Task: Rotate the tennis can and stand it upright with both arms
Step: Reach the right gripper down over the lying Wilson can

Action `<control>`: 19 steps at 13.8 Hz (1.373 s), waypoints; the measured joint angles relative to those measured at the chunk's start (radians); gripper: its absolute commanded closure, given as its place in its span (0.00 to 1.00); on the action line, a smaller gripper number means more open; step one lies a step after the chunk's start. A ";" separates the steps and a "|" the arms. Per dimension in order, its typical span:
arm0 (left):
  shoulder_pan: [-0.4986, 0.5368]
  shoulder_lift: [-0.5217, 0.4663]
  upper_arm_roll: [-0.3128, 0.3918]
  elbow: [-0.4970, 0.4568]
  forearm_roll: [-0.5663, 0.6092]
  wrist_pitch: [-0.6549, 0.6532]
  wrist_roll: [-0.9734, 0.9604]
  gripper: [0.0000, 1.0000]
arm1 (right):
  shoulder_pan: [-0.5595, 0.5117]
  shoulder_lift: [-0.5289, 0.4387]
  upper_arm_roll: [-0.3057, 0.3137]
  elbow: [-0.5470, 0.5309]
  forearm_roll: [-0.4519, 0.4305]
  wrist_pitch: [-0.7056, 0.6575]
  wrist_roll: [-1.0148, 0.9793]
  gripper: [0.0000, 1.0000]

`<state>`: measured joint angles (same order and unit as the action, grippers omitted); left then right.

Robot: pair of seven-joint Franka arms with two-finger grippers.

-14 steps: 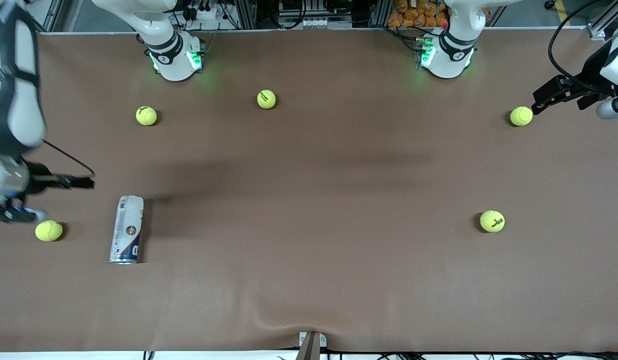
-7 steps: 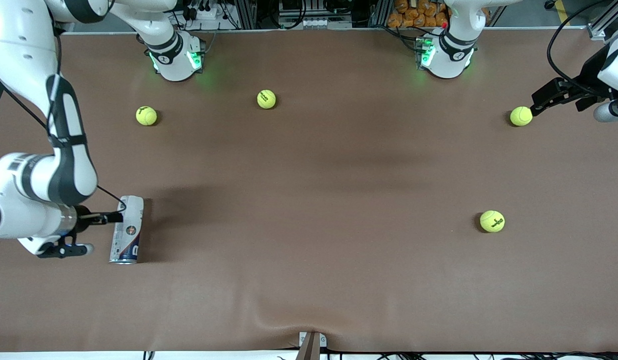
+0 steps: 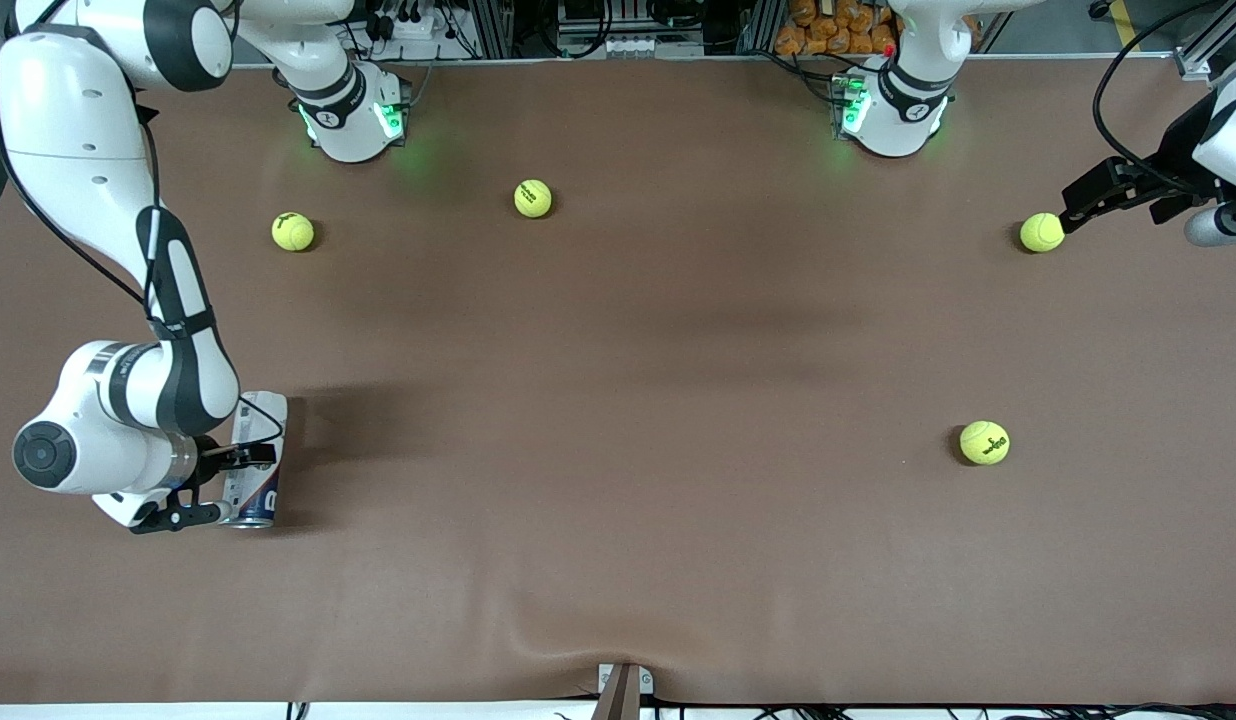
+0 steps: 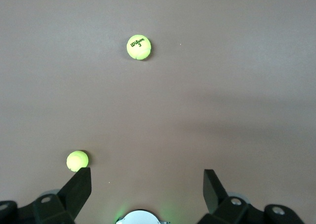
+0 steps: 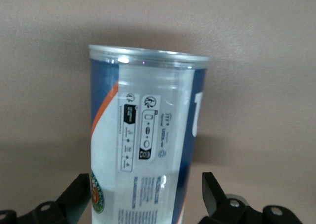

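While lying on its side on the brown table (image 3: 618,400), near the edge at the right arm's end, tennis can (image 3: 261,455) with silvery rim turned toward the front camera. Right gripper (image 3: 223,487) down at the can, fingers spread wide on either side of it, not clamped; can (image 5: 148,135) seen between the fingertips (image 5: 81,194). Left gripper (image 3: 1078,205) released too, fingers apart, over a tennis ball (image 3: 1042,232) near the left arm's edge. Three more balls scattered: (image 3: 293,231), (image 3: 533,198), (image 3: 984,442).
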<state>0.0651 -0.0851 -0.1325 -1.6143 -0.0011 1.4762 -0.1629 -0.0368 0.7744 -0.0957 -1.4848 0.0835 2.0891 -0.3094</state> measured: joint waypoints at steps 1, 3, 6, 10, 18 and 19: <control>0.000 0.000 0.000 0.000 0.000 0.000 0.000 0.00 | 0.000 0.003 0.000 0.000 0.014 -0.002 -0.003 0.00; 0.000 0.000 0.000 0.000 0.000 0.000 0.000 0.00 | -0.001 0.010 0.000 -0.004 0.024 -0.012 -0.007 0.00; 0.000 0.008 -0.001 -0.001 0.000 -0.001 0.001 0.00 | -0.002 0.018 -0.001 -0.007 0.028 -0.024 -0.008 0.00; 0.000 0.021 -0.005 -0.002 0.000 -0.001 0.001 0.00 | -0.003 0.018 -0.002 -0.024 0.037 -0.030 -0.020 0.22; 0.000 0.021 -0.006 -0.002 0.000 -0.001 0.001 0.00 | 0.006 0.013 0.007 0.001 0.110 -0.023 -0.234 0.22; -0.001 0.022 -0.007 -0.002 0.000 -0.001 0.001 0.00 | 0.022 0.009 0.011 0.016 0.110 -0.022 -0.280 0.22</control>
<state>0.0646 -0.0636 -0.1395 -1.6161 -0.0011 1.4756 -0.1616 -0.0148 0.7834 -0.0845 -1.4685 0.1940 2.0670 -0.5893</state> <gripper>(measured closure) 0.000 0.225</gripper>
